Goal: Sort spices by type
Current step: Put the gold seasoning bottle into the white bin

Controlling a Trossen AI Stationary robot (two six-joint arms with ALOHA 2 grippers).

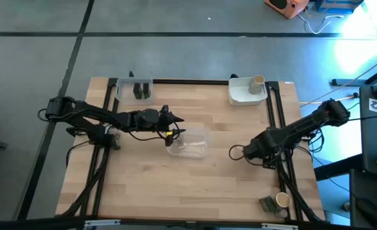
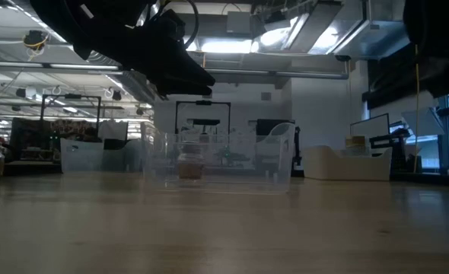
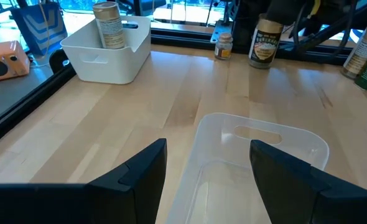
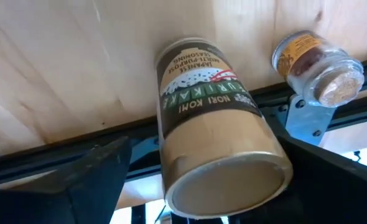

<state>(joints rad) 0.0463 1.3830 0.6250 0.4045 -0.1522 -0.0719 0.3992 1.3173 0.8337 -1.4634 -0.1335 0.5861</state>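
My right gripper (image 4: 203, 144) stands open and points steeply down at the table's right edge (image 1: 260, 150). A tan cylinder with a green label band (image 4: 202, 106) stands upright between its fingers; no touch shows. A small glass jar (image 4: 314, 65) stands beside that cylinder. My left gripper (image 3: 208, 149) is open above the clear tray (image 3: 258, 140) at mid-table (image 1: 190, 142), with nothing between its fingers. Another tan cylinder (image 1: 258, 83) stands in the white bin (image 1: 239, 92) at the far right. Dark spices (image 1: 142, 91) sit in a clear tray (image 1: 126, 89) at the far left.
A tan cylinder (image 1: 282, 200) and a dark container (image 1: 267, 204) stand at the near right corner. Black rails (image 1: 279, 108) run along the table's right and far edges. Bare wood lies across the near middle of the table (image 1: 176, 191).
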